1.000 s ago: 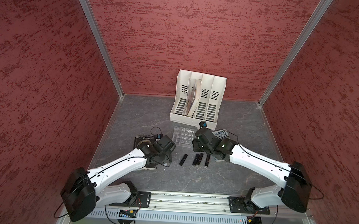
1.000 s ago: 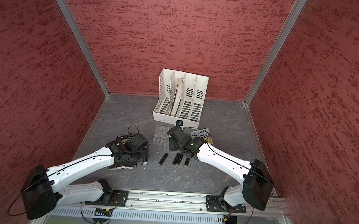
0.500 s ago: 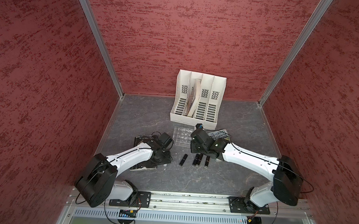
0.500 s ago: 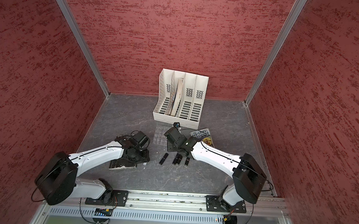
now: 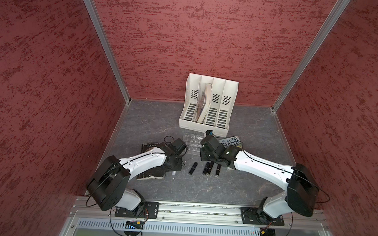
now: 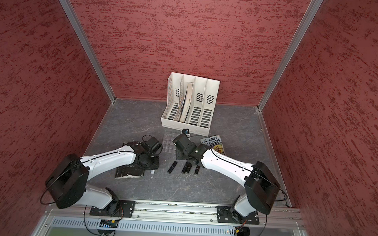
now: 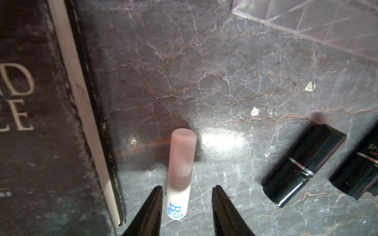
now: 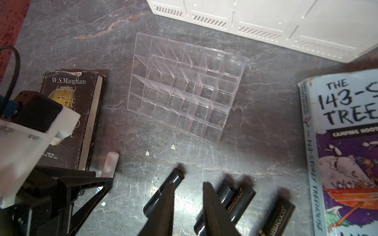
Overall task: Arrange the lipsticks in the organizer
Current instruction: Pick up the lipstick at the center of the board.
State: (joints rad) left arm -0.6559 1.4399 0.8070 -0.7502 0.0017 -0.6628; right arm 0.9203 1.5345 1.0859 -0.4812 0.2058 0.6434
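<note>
2 arms (image 5: 145,163) low over lipsticks (image 5: 193,168)

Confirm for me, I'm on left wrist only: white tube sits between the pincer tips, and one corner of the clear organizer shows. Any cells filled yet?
Observer: No. The right wrist view shows the whole organizer, and every cell looks empty.
Operator: How many black ones in total?
Observer: Four black lipsticks, all lying flat on the table in a top view.
Operator: What's the other side doing?
Observer: The right pincer hovers over those lipsticks, jaws apart, holding nothing.
</note>
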